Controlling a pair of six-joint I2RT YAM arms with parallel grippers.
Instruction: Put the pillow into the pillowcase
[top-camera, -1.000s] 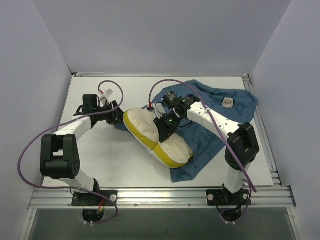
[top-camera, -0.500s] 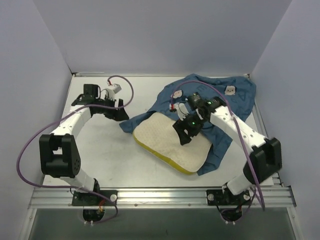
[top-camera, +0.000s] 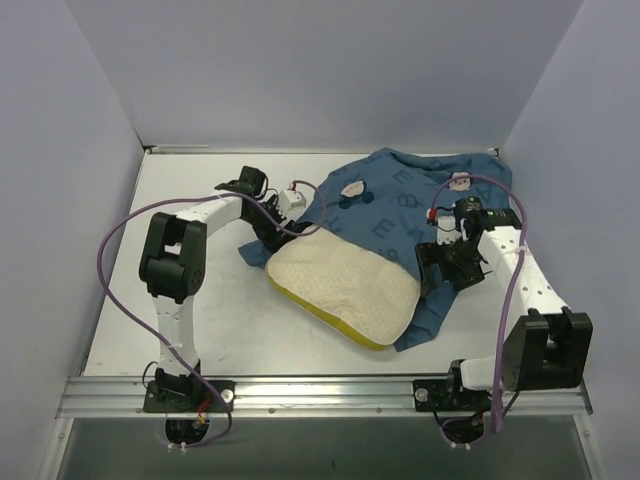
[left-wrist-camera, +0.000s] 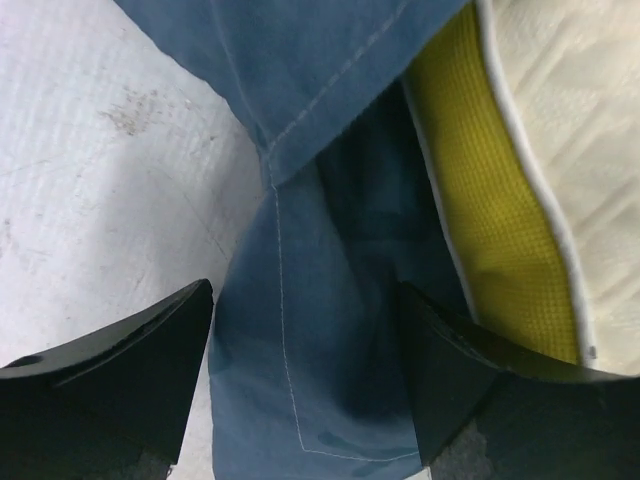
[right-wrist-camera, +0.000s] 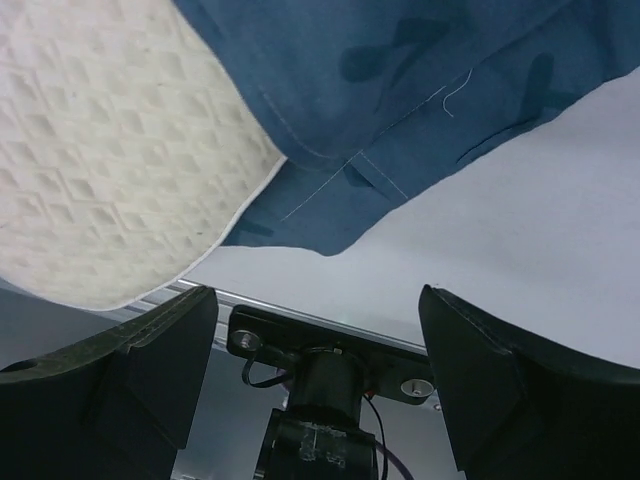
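Observation:
The cream quilted pillow (top-camera: 345, 292) with its yellow edge lies flat, its near part bare and its far end under the top layer of the blue pillowcase (top-camera: 405, 200). My left gripper (top-camera: 275, 236) is open at the pillowcase's left corner, beside the pillow's yellow side. In the left wrist view my left gripper (left-wrist-camera: 305, 400) straddles a fold of the pillowcase (left-wrist-camera: 300, 330) without pinching it, with the pillow (left-wrist-camera: 490, 200) to the right. My right gripper (top-camera: 436, 272) hangs open and empty by the pillowcase's right edge. The right wrist view shows the pillow (right-wrist-camera: 110, 150) under the pillowcase (right-wrist-camera: 400, 90), beyond my right gripper (right-wrist-camera: 320, 380).
The white table (top-camera: 200, 310) is walled at the back and both sides. A metal rail (top-camera: 320, 385) with the two arm bases runs along the near edge. Purple cables loop off both arms.
Both grippers have opened and let go. The pillow has dropped flat with the pillowcase over its far end. My right arm swung right, and my left moved in to the pillowcase's left corner.

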